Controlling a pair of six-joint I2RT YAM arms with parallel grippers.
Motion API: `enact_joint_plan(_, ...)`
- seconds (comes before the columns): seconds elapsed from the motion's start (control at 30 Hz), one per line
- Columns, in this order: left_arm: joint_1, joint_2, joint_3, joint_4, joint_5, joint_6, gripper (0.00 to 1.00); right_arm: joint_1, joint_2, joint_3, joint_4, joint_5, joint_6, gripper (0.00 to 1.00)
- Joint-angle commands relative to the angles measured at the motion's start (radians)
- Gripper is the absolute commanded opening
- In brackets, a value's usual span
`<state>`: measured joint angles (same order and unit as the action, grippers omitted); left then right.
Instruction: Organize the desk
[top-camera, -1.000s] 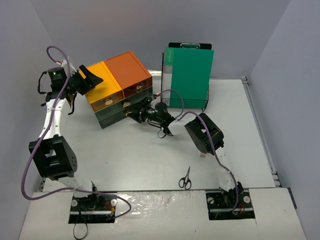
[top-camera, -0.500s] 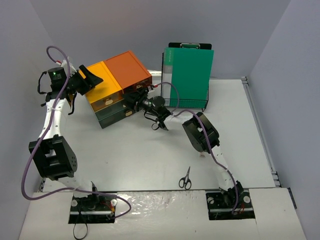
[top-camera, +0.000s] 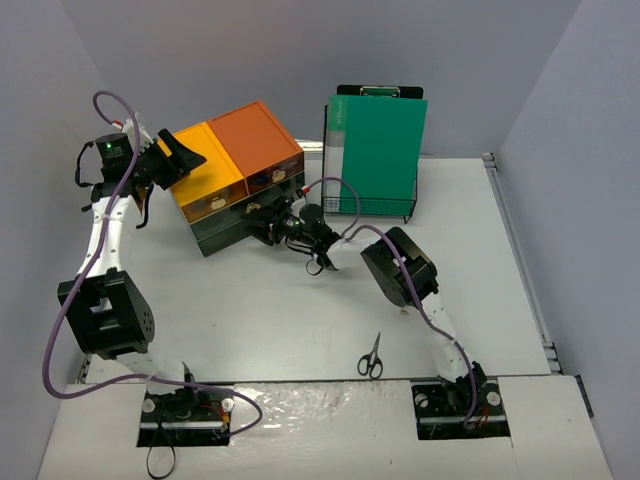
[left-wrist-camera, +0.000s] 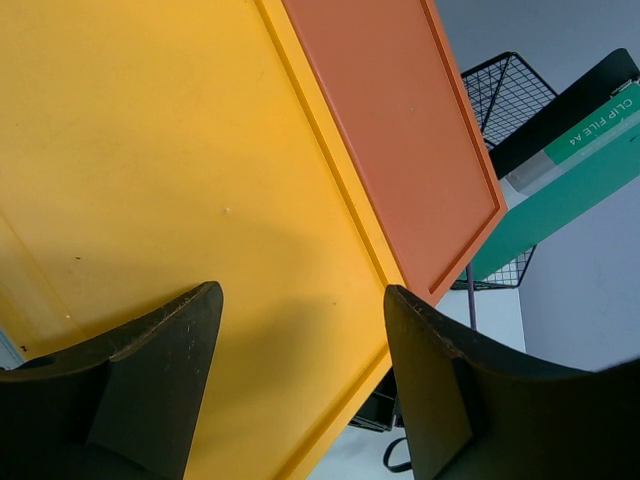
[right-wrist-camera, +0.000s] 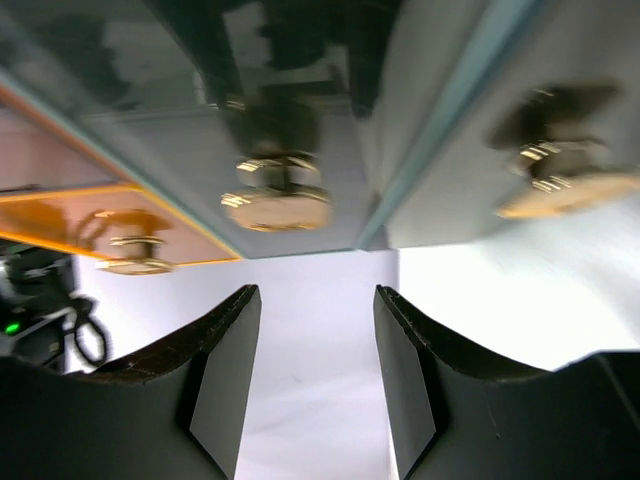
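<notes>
The white desk (top-camera: 260, 310) holds a dark drawer unit (top-camera: 228, 228) with a yellow top (left-wrist-camera: 150, 150) and an orange top (left-wrist-camera: 390, 120) at the back left. My left gripper (top-camera: 182, 155) hovers over the yellow top; in the left wrist view (left-wrist-camera: 302, 295) it is open and empty. My right gripper (top-camera: 262, 226) is at the front of the lower dark drawers. In the right wrist view (right-wrist-camera: 315, 295) it is open and empty, just short of a gold knob (right-wrist-camera: 275, 205), with the grey wall between the fingers.
A green clip file (top-camera: 378, 150) stands in a black wire rack (top-camera: 368, 208) at the back, right of the drawer unit. Black scissors (top-camera: 370, 357) lie near the front edge, by the right arm's base. Grey walls enclose the desk.
My right gripper rose to the upper orange drawer front half a second ago and has come back down to the lower dark drawer front. The left arm has not moved.
</notes>
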<state>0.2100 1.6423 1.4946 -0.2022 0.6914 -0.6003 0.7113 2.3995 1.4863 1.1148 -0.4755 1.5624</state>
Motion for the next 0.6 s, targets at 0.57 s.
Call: enact_joint_plan(0.57,0.008,0.048,0.034,-0.104,-0.032,0.033,0.63,-0.062,0.001,0.205,-0.125,0.018,-0.068,0.46)
